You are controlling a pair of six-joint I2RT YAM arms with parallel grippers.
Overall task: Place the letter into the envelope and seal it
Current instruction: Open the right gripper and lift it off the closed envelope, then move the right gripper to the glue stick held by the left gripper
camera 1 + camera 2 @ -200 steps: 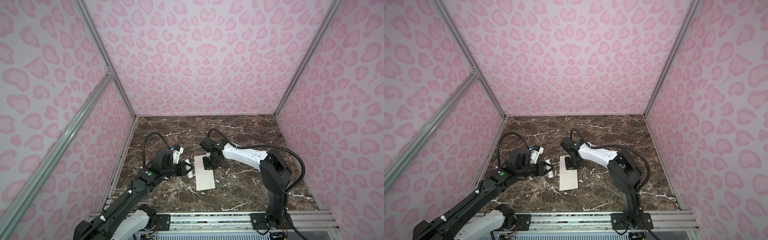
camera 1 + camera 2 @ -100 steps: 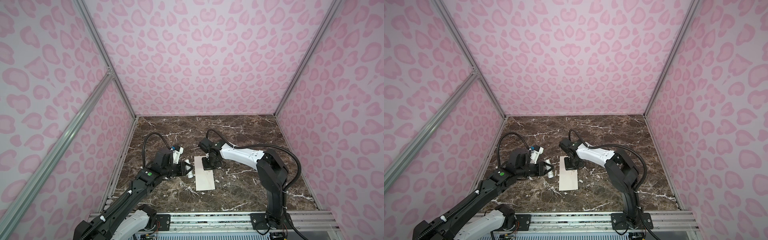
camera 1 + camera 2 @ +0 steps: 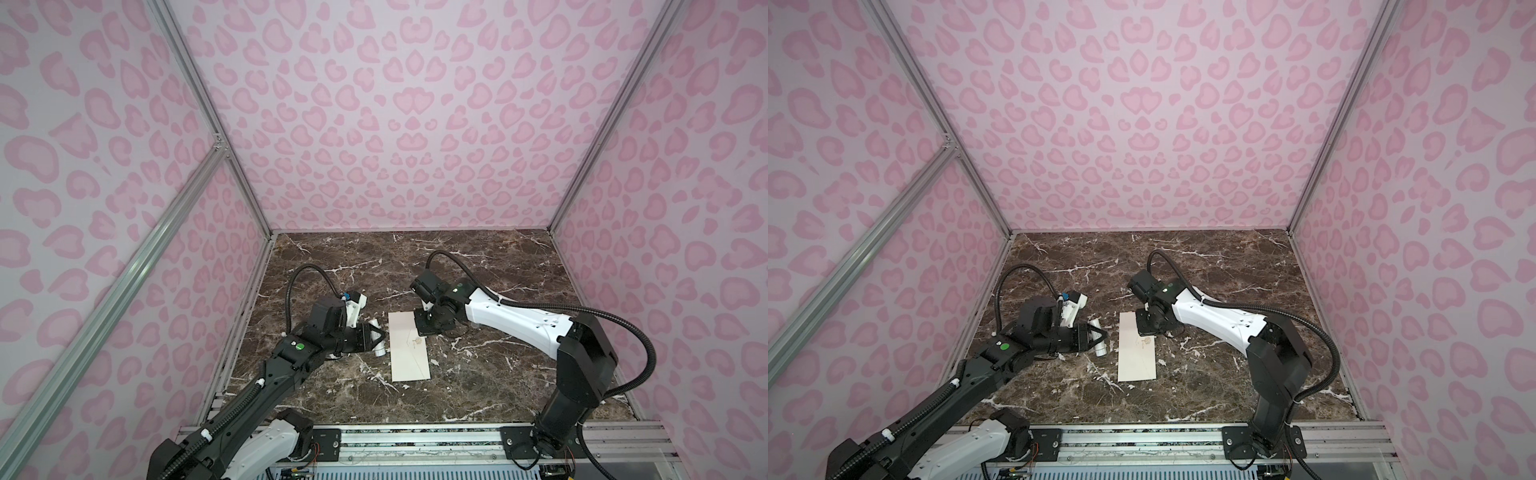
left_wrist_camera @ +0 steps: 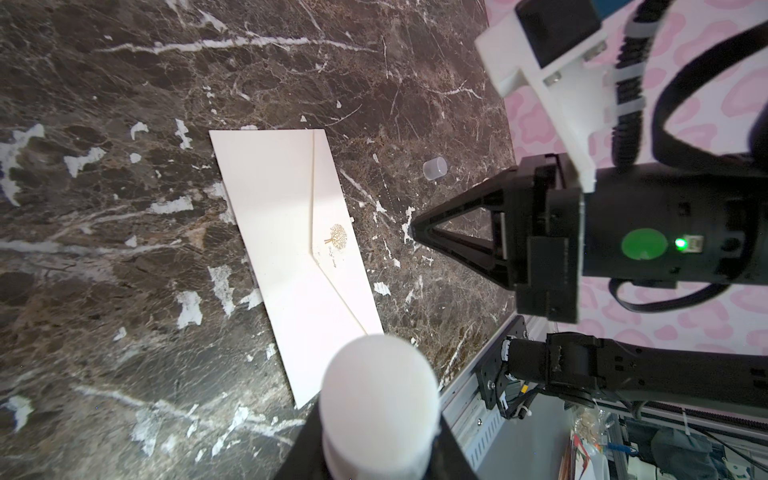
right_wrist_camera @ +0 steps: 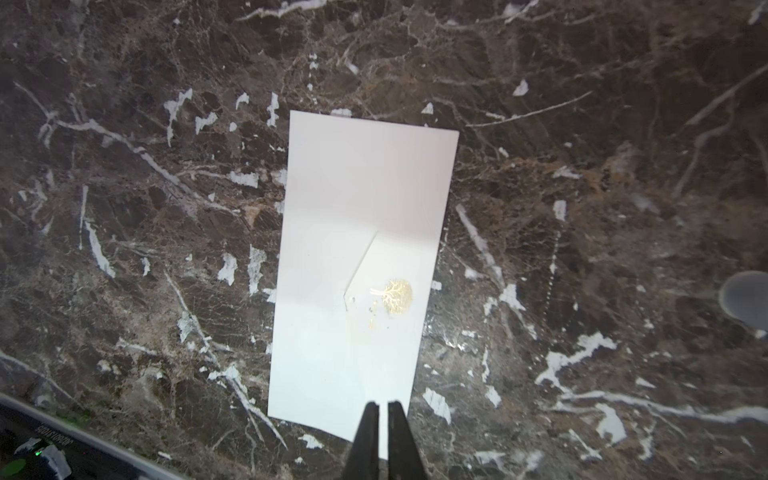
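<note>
- envelope [image 3: 409,347] lies flat on the table [image 3: 478,386] between my two arms, flap folded down, gold emblem [image 5: 395,296] facing up.
- letter: not visible in any view. I judge it's inside, since the flap is down.
- left gripper [image 3: 376,337] is clamped on a white stick [image 4: 380,399], just beside the envelope's long edge, not touching the paper.
- right gripper [image 5: 383,409]: fingers all but together with only a slit between them, nothing held. Tips are over the envelope's long edge, on the flap side. Well above it, not touching.
- small clear cap [image 4: 435,168] sits loose on the table near the right gripper, apart from the envelope.
- step, my read: sealing, late in the task. Insertion looks done and the flap is closed.
- I can't tell if the flap is stuck; its edge shows a thin shadow line.
- next I'd press the right gripper along the flap edge toward the point, light and flat so the envelope doesn't slide, with the left arm and stick out of the way.
</note>
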